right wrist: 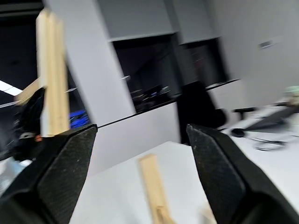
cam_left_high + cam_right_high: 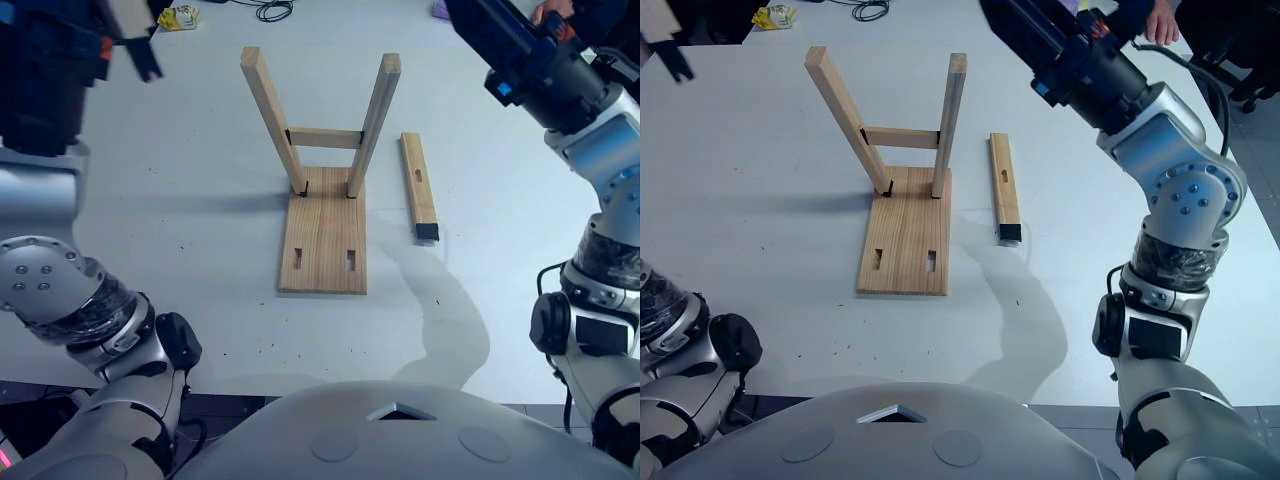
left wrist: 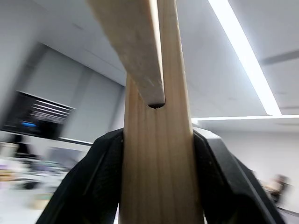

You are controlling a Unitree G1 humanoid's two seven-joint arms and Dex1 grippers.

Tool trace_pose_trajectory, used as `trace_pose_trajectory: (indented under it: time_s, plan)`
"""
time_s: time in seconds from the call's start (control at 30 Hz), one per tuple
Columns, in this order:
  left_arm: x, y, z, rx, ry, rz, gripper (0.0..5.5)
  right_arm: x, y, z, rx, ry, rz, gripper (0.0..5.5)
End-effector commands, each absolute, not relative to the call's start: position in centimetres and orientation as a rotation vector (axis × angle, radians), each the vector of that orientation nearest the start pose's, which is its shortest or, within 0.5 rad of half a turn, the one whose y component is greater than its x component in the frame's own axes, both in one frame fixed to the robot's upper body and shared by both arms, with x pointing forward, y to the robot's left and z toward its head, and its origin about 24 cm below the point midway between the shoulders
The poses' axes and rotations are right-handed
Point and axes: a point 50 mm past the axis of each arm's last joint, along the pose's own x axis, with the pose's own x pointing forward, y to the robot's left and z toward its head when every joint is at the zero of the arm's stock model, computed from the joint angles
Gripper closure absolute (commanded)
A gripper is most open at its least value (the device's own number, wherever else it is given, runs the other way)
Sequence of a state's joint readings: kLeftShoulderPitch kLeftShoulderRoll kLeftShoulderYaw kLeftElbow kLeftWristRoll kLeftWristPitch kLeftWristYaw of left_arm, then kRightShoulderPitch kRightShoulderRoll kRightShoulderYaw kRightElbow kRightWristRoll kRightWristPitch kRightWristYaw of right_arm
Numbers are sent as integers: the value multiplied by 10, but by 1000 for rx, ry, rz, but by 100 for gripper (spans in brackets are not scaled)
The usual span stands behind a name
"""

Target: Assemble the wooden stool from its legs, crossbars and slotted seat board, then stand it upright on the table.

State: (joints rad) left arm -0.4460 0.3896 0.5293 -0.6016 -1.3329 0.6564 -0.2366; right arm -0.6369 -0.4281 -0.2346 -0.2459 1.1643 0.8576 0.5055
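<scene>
**Two legs standing, one clamped, one lying loose**

Two of the stool's legs stand in the far slots of the seat board, the left-hand leg and the right-hand leg. They lean slightly away from each other towards their tops. A crossbar joins them partway up. The board lies flat on the desk, lower than both grippers and between them. Its two near slots are unfilled.

The left gripper is raised above the desk, off to the board's left and farther back. It is clenched on a third leg, with one black finger pressed to each side of the wood. Just above the fingers a second wooden bar meets this leg and juts out from it.

The right gripper is also held high, on the opposite side of the board. Its fingers are spread wide with nothing between them. From there the clamped leg shows across the gap, beyond one fingertip.

A loose leg lies flat on the desk on the right gripper's side of the board, close beside it but not touching. It has a slot in its upper face and a black tip at its near end.

Some way beyond the left gripper, a small yellow item and a coil of cable sit at the desk's far edge.
</scene>
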Motion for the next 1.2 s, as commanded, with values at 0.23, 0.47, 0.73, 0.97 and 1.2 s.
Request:
trace_pose_trajectory:
  time_s: [0.23, 0.47, 0.73, 0.97, 1.2]
  plan:
    - [229, 165, 238, -527, -383, -1033, 344, 262, -119, 280, 372, -170, 1385, 195]
    - [266, 183, 215, -176, -303, -599, 344, 252, -107, 300, 378, -308, 1367, 195]
    - [283, 199, 218, 131, -180, -252, 344, 260, -57, 300, 4, -508, 1133, 195]
    - [281, 184, 214, 286, -102, -130, 344, 258, -5, 271, -192, -547, 1118, 195]
    - [280, 172, 208, 355, -72, -146, 344, 253, 17, 268, -210, -579, 1090, 195]
